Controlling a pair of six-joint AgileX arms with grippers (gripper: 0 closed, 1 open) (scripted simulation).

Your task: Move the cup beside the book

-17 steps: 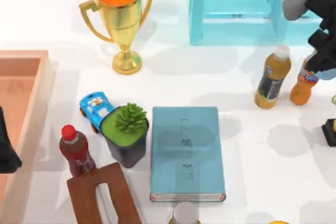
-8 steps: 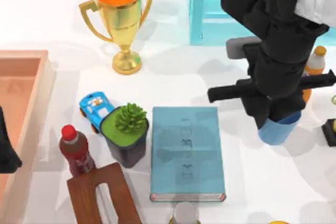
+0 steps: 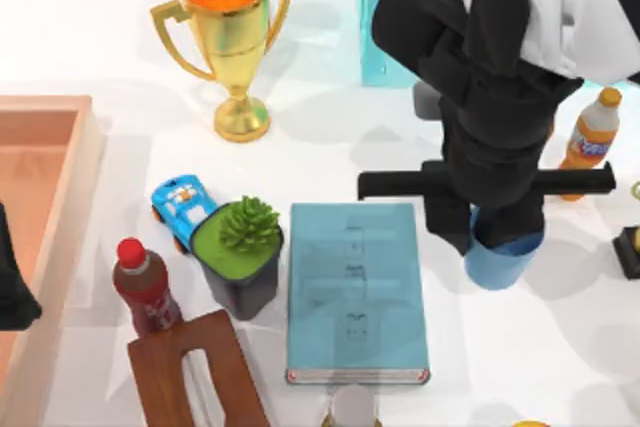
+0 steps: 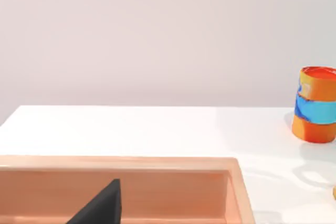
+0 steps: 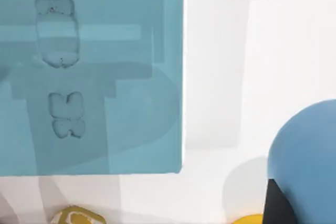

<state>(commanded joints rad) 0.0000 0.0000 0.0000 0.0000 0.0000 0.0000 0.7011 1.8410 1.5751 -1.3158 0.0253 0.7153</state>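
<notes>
The right gripper [image 3: 497, 232] gripped the upright light-blue cup [image 3: 503, 265] with its fingers, carrying it just right of the teal book [image 3: 352, 292], near but apart from its edge. The cup's inside was hidden. The left gripper [image 3: 12, 292] sat parked over a wooden tray [image 3: 75, 182]; I cannot tell its state.

Bright, even light; soft shadows.
</notes>
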